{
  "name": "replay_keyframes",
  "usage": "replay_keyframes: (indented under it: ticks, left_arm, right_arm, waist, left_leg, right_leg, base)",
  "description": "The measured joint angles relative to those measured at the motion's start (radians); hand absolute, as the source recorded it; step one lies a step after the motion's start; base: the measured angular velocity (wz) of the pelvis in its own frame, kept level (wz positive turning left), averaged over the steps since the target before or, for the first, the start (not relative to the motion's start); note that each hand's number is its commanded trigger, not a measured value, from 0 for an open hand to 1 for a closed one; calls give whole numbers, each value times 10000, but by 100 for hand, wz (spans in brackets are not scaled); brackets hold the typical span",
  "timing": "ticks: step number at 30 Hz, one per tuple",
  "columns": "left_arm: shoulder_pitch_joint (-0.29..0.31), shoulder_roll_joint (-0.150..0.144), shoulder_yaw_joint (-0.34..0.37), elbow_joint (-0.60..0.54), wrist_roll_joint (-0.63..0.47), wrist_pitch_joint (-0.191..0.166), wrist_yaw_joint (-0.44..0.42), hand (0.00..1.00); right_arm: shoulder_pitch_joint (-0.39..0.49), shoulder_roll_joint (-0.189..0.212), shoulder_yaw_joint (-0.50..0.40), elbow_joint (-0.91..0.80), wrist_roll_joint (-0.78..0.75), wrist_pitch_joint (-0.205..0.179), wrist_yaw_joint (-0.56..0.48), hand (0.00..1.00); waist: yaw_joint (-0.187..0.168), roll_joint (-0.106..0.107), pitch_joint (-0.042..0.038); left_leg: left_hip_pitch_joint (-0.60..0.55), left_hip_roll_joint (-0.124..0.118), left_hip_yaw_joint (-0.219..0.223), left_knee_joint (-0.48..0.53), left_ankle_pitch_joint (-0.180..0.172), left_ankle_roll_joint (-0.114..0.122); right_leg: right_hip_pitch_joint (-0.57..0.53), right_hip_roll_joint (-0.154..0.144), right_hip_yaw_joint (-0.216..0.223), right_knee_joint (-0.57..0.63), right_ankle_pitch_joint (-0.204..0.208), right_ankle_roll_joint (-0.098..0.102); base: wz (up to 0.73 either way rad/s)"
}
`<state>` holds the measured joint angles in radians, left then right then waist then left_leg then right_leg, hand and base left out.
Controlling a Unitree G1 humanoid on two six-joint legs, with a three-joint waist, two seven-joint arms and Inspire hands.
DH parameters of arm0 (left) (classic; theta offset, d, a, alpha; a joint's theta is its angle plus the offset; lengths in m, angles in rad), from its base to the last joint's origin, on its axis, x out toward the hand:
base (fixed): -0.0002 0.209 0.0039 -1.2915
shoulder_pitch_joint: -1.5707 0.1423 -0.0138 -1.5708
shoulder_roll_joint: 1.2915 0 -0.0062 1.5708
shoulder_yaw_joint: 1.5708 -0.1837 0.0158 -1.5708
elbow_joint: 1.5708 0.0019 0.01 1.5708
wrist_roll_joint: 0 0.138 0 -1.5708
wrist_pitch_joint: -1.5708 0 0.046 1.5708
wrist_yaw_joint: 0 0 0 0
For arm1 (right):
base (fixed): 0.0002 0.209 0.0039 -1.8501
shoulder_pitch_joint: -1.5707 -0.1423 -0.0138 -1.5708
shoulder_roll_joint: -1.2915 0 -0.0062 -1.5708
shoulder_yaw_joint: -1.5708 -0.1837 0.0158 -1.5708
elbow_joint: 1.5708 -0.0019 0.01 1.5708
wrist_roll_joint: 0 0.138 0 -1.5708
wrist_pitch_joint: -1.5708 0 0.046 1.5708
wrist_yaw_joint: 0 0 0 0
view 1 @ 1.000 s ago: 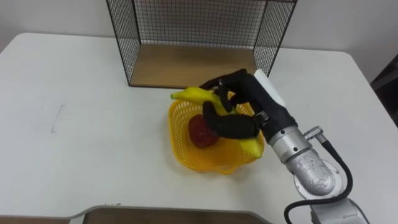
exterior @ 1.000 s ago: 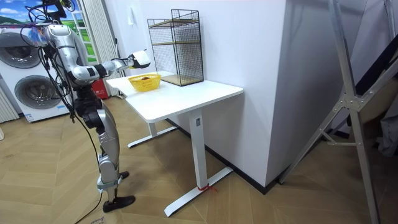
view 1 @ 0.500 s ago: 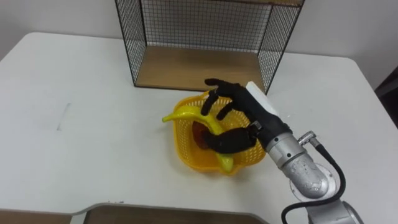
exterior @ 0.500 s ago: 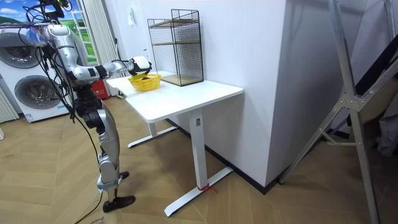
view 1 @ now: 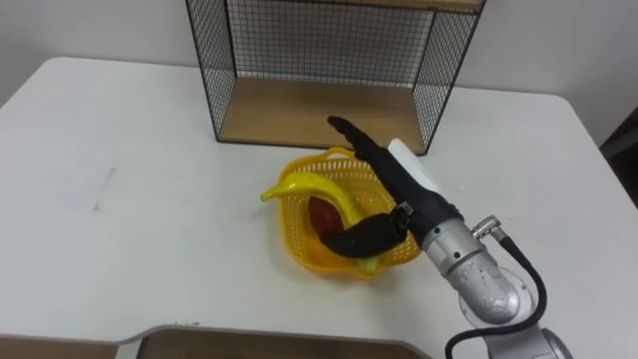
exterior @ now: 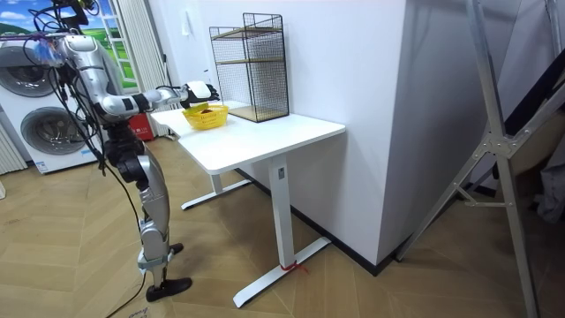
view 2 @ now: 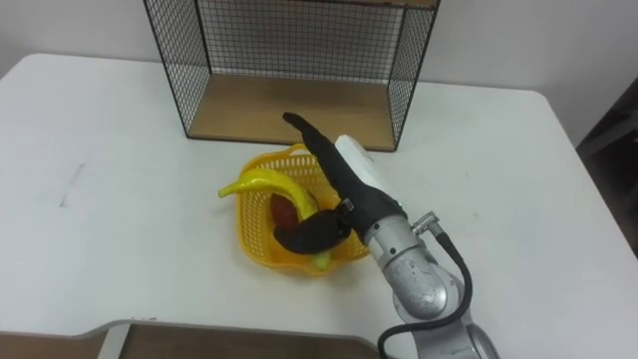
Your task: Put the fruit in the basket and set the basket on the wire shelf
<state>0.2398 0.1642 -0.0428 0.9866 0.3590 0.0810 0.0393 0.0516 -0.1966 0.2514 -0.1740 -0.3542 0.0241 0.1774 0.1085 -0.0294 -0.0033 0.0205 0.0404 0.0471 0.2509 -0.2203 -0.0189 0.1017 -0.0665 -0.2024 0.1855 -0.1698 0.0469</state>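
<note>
Right hand (view 1: 397,194) sits over the right half of the basket (view 1: 296,249), centre frame. Fingers (view 1: 349,135) are straight and spread from the thumb, clamped on nothing. They point up-frame toward the middle of the wire shelf's open front. The thumb lies low across the basket's lower-right interior, over the near end of the banana (view 1: 304,186); can't tell if it touches.

Fruit status:
- The banana is in the basket but not fully seated. Its long axis runs from lower right inside the basket to upper left, and its far end overhangs the left rim.
- The red fruit (view 1: 319,212) is down on the basket floor, beside the banana and partly under the hand.

The basket stands on the white worktop (view 1: 140,199), just below the shelf's open front and a little right of its middle. The shelf's wooden floor looks bare.

Room view: the robot stands at the worktop end on the room view's left, with one arm reached out over the basket.

My read is that the fruit step is about done and the basket grab comes next. Key relation: the near-right rim is directly under the palm, and the shelf opening lies straight up-frame from the basket. So it's a short push or lift along the direction the fingers already point. Main risk is the overhanging banana end snagging the wire or tipping out if the basket tilts left.
</note>
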Motion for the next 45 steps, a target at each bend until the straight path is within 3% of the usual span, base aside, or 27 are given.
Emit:
replay_keyframes:
  ticks: [8, 16, 20, 25, 31, 33, 36, 40, 42, 45]
  left_arm:
    - [310, -5, 117, -24, -180, -10, -5, 0]
    - [275, 19, 397, 608, -1170, -33, 148, 0]
    - [272, 18, 568, 1017, -2165, -218, 128, 0]
    - [425, 165, 1339, 1213, -3758, -288, 135, 0]
    - [581, 177, 3001, 388, -5286, -666, 998, 0]
    - [596, 171, 3514, -20, -5961, -906, 1460, 0]
    - [800, 170, 4039, -972, -6999, -994, 2217, 0]
    - [931, 166, 4556, -1838, -7211, -1098, 3083, 0]
    - [1002, 124, 5164, -3012, -7210, -1158, 3751, 0]
    - [1005, 130, 5668, -4542, -7289, -1393, 4845, 0]
  right_arm:
    - [0, -5, -177, 1, 0, 0, -25, 0]
    - [-1, -76, -416, -4, 10, -1, -266, 0]
    - [-1, -79, -597, -485, 142, -16, -349, 0]
    - [-6, -321, -1209, -866, 801, -104, -961, 0]
    - [62, -430, -2225, -833, 1243, -119, -1796, 0]
    - [118, -469, -2730, -833, 2190, -130, -1974, 0]
    - [318, -675, -3173, -835, 2994, -150, -2239, 0]
    - [400, -786, -3277, -860, 3285, -147, -2337, 0]
    - [596, -780, -3566, -954, 3268, -147, -2362, 0]
    - [802, -794, -3958, -1244, 3561, -147, -2832, 0]
  waist:
    - [16, 85, 54]
    - [1, 149, 104]
    - [-103, 126, 99]
    - [-192, 166, 98]
    - [-229, 272, 74]
    - [-217, 317, 70]
    - [-200, 386, 54]
    - [-178, 604, -17]
    - [-114, 643, -67]
    - [117, 669, -77]
  left_leg:
    - [32, 0, 6, 0, 0, 0]
    - [30, -2, 4, 4, 0, 0]
    - [-104, -14, -2, 73, -4, 5]
    - [-117, -21, -36, 63, -4, 5]
    - [-130, -21, -75, 85, -2, 3]
    - [-118, -24, -77, 85, -2, 3]
    - [-102, -25, -78, 72, -2, 3]
    - [3, -25, -40, -31, 31, 3]
    - [80, -23, -54, -142, 76, -6]
    - [68, -25, -60, -152, 86, -15]
  right_leg:
    - [28, 1, 28, -3, 0, 0]
    - [37, 1, 18, -11, -1, 0]
    - [29, 3, 4, -173, 13, -22]
    - [29, 2, -29, -181, 13, -22]
    - [39, -2, -92, -170, 13, -22]
    - [57, -9, -109, -174, 13, -22]
    - [63, -12, -112, -156, 13, -22]
    - [63, -19, -102, -138, 14, -24]
    - [105, -20, -136, -146, 14, -24]
    - [86, -18, -126, -145, 13, -24]
  base:
    - [0]
    - [0]
    - [1]
    - [2]
    - [1]
    - [0]
    - [0]
    - [-3]
    - [0]
    - [0]
